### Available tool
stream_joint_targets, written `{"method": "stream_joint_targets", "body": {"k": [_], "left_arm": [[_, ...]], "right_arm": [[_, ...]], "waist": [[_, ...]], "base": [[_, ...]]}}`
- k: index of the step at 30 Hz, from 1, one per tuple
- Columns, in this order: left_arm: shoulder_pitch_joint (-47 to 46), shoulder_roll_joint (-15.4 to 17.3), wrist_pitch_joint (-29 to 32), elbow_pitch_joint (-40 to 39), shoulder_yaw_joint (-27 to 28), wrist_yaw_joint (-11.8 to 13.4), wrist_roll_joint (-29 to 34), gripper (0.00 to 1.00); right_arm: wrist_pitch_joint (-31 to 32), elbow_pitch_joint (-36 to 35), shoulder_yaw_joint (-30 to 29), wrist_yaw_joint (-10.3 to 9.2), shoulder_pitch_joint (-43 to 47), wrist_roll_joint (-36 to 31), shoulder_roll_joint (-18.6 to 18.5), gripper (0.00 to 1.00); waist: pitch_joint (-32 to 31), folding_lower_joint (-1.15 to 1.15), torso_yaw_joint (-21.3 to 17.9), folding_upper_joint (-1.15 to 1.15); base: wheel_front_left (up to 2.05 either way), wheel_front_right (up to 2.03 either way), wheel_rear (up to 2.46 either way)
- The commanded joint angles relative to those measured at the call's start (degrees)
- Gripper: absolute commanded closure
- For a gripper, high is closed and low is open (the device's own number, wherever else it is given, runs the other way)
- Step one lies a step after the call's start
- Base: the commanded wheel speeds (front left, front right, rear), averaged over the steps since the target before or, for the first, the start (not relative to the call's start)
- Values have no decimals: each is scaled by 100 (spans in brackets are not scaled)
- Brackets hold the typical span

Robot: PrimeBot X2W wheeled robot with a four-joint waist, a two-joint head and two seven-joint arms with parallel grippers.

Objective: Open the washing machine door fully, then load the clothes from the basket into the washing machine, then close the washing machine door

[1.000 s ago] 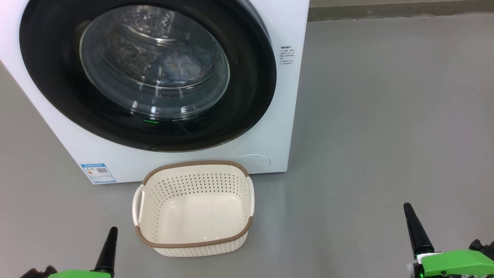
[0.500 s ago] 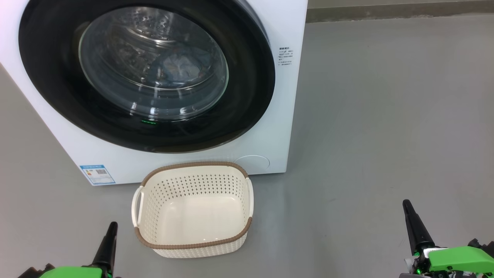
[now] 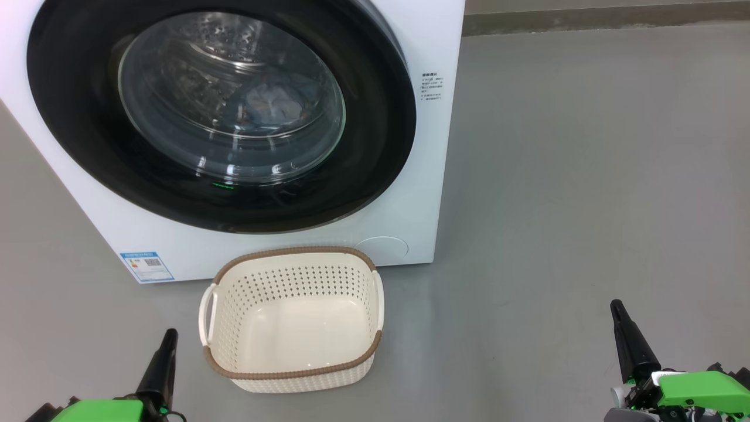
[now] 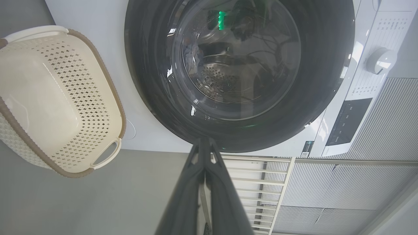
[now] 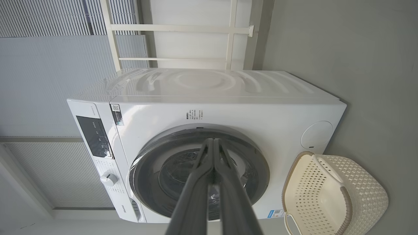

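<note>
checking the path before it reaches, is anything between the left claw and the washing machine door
Nothing visible does. The left claw is shut and points straight at the closed washing machine door; the empty basket sits off to the side.

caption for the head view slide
Empty basket before the washing machine, door closed, clothes inside; left gripper and right gripper shut and empty.

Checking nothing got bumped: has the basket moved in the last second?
No. The basket keeps its place against the washing machine; the camera shifted slightly.
</note>
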Motion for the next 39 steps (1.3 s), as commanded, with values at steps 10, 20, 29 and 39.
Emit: {"method": "stream_joint_targets", "body": {"k": [10, 20, 29, 39], "left_arm": [[-236, 110, 41, -111, 200, -16, -45, 100], [-237, 104, 48, -110, 207, -16, -39, 100], [-237, 100, 53, -110, 214, -17, -33, 100], [-238, 95, 58, -110, 221, -17, -28, 100]], "right_arm": [[56, -144, 95, 10, -239, 22, -42, 100], [68, -143, 81, 10, -240, 10, -32, 100], [78, -142, 69, 10, -241, 0, -24, 100], [88, -142, 57, 10, -242, -10, -15, 100]], "waist": [[0, 0, 0, 0], [0, 0, 0, 0], [0, 0, 0, 0], [0, 0, 0, 0]], "base": [[0, 0, 0], [0, 0, 0], [0, 0, 0], [0, 0, 0]]}}
